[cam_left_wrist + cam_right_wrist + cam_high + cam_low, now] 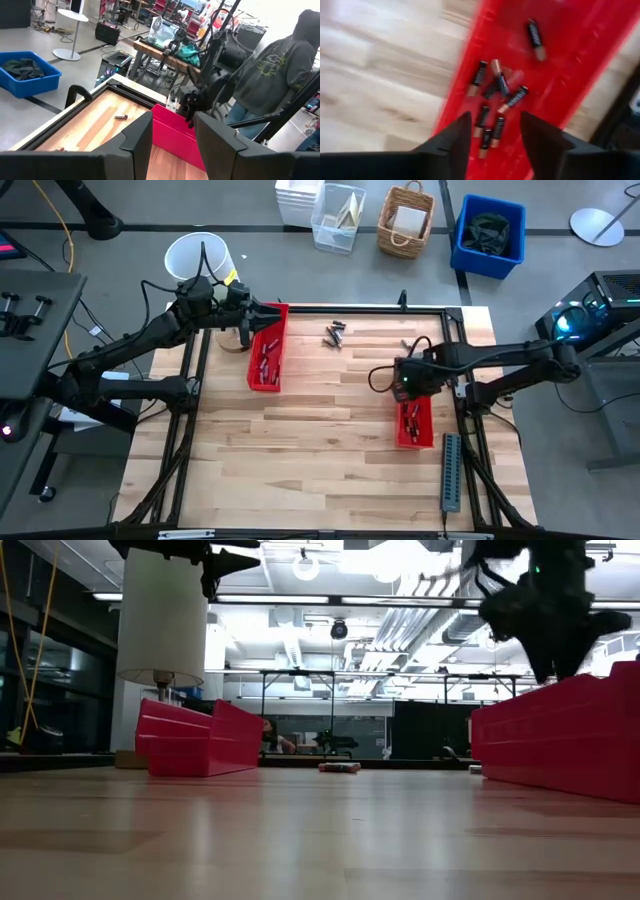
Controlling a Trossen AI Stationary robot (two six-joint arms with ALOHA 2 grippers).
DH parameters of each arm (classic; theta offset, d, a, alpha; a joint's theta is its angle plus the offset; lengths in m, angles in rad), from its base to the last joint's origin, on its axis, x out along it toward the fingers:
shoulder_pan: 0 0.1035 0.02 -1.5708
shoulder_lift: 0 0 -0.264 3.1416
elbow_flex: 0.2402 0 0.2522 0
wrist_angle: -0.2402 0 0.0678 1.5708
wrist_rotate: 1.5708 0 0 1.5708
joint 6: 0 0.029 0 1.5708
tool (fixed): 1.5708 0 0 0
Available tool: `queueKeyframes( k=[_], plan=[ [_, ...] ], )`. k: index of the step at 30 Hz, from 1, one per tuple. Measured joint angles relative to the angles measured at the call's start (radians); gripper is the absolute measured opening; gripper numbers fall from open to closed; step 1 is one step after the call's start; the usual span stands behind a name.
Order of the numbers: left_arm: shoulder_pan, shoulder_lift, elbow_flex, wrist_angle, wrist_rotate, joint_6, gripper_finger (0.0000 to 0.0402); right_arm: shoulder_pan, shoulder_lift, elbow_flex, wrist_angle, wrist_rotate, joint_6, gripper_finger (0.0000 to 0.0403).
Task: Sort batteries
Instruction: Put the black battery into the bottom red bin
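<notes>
Your right gripper [492, 131] hangs with fingers apart and nothing in them over the right red tray [424, 436] (batteries [492, 97] lie inside), so next go fetch the loose batteries [335, 333] up the table.

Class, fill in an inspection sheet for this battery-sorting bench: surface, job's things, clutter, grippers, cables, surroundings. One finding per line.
Surface: wooden table in a black frame.
Job's things: loose batteries near the far edge; more in the left red tray and in the right red tray.
Clutter: grey ridged strip by the right tray.
Grippers: left gripper open, above the left tray's far end; right gripper open, empty, above the right tray.
Cables: yellow cable on the floor at left.
Surroundings: blue bin, wicker basket, white bucket; a person in a grey hoodie.
</notes>
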Motion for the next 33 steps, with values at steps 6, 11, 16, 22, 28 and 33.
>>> queueKeyframes(
  k=[6,11,16,22,28,33],
  plan=[
    [0.000,0.000,0.000,0.000,-0.002,0.000,0.0135,-0.074,-0.001,0.192,0.012,0.015,-0.170,0.0218],
    [0.001,0.000,0.000,0.000,-0.006,-0.019,0.0135,-0.244,0.039,0.289,0.292,0.138,-0.433,0.0222],
    [0.002,0.000,0.000,0.001,-0.006,-0.018,0.0135,-0.422,0.264,0.339,0.523,-0.004,-0.670,0.0223],
    [0.002,0.000,0.000,0.001,-0.006,-0.045,0.0135,-0.453,0.640,0.528,0.504,-0.001,-0.820,0.0223],
    [0.002,0.000,0.000,0.001,-0.006,-0.056,0.0135,-0.449,0.903,0.732,0.421,0.042,-0.827,0.0224],
    [0.002,0.000,0.000,0.001,-0.006,-0.080,0.0135,-0.450,1.007,0.839,0.321,0.105,-0.809,0.0224]
  ],
)
